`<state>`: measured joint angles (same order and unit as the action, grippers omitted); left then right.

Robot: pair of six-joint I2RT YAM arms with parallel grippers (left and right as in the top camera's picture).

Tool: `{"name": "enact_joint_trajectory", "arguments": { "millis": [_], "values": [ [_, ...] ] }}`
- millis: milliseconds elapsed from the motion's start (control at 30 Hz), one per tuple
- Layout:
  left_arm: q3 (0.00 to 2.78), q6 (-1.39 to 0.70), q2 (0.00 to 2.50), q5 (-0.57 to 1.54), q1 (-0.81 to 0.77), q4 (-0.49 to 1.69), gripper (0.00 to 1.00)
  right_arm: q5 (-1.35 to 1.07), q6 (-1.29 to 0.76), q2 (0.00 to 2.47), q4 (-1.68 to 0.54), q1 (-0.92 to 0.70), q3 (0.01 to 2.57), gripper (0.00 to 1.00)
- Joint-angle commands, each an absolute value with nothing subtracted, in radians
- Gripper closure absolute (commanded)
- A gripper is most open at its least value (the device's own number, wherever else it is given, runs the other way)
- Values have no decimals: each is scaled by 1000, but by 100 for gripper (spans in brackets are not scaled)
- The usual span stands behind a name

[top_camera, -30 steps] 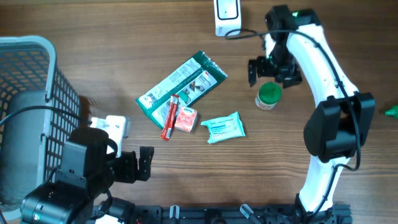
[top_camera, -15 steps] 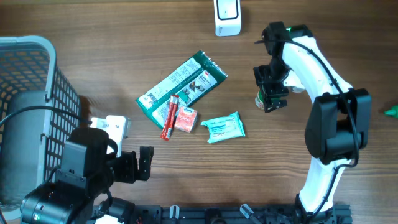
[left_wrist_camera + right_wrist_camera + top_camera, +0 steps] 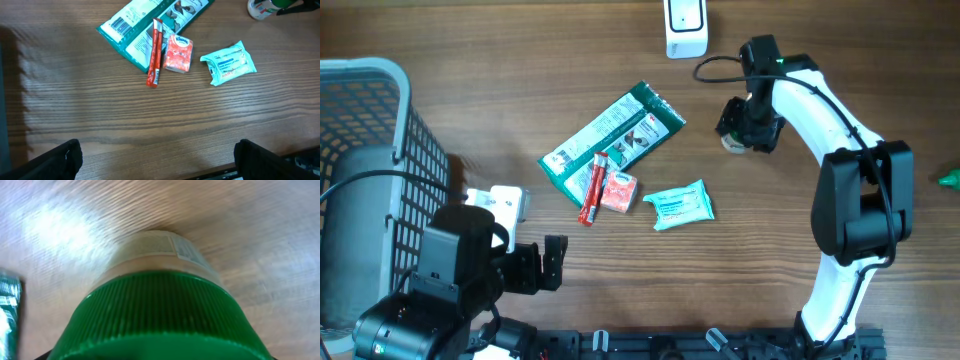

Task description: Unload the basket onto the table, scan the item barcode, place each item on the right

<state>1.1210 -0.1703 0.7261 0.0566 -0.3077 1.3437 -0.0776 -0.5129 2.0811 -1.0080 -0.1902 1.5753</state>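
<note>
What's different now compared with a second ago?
The right gripper swung down over the green-lidded jar, closed on it and drew it slightly forward and left. The left gripper, basket, green bag and small packets stayed put.

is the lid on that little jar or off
On. In the right wrist view the green ribbed cap sits fully over the top of the jar, with no gap between them.

Left fingers (image 3: 56, 163) wide apart — red stick (image 3: 154, 55) overlaps green pouch (image 3: 131, 34).
</note>
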Motion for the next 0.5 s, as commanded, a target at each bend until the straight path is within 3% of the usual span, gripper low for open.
{"name": "enact_joint_trajectory", "arguments": {
  "millis": [0,133,167,200,367,467],
  "values": [
    [1128,-166,721,55,-311,1342,0,-105,-126,2077,-1020,-192,1573,25],
    [1128,-166,721,54,-311,1342,0,-85,-114,2061,-1160,-193,1703,11],
    [1128,-166,721,54,-311,1342,0,-91,-192,2044,-1185,-193,1746,3],
    [1128,-166,721,54,-311,1342,0,-103,-339,2023,-1219,-192,1800,1],
    [1128,-166,721,54,-311,1342,0,-89,-868,1982,-1261,-192,1850,0],
    [1128,-166,721,55,-311,1342,0,-37,-1027,2022,-1249,-192,1823,0]
  ]
}}
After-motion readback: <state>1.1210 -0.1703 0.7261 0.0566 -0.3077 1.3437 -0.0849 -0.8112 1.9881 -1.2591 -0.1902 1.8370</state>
